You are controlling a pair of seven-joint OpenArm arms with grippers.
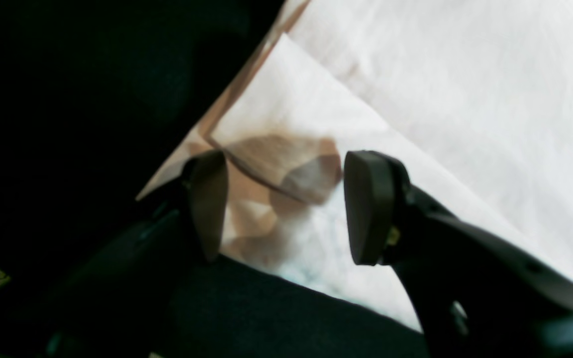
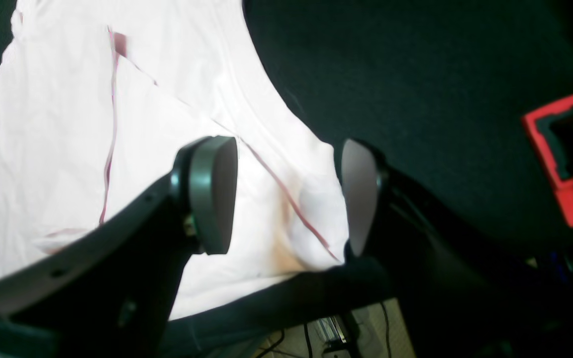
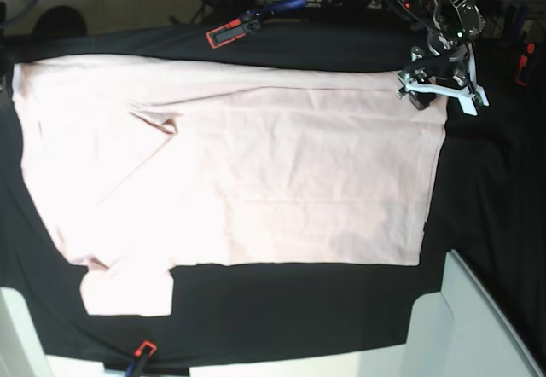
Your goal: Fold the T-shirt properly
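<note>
Left wrist view: the left tool (image 1: 286, 206) stands parted, straddling a layered corner of the T-shirt (image 1: 440, 94), nothing pinched yet.

Right wrist view: the right tool (image 2: 289, 196) gapes over a hemmed shirt edge on the black tabletop (image 2: 416, 74).

Base view: the shirt lies flat, long axis sideways (only one arm is visible, at its far corner).

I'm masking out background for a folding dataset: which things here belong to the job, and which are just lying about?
Belongs to the job:
- T-shirt, spread flat
- left tool, open over a shirt corner
- right tool, open over the shirt's edge

Just lying about:
- black cloth covering the table
- red clamp at the far edge
- red clamp at the near edge
</note>
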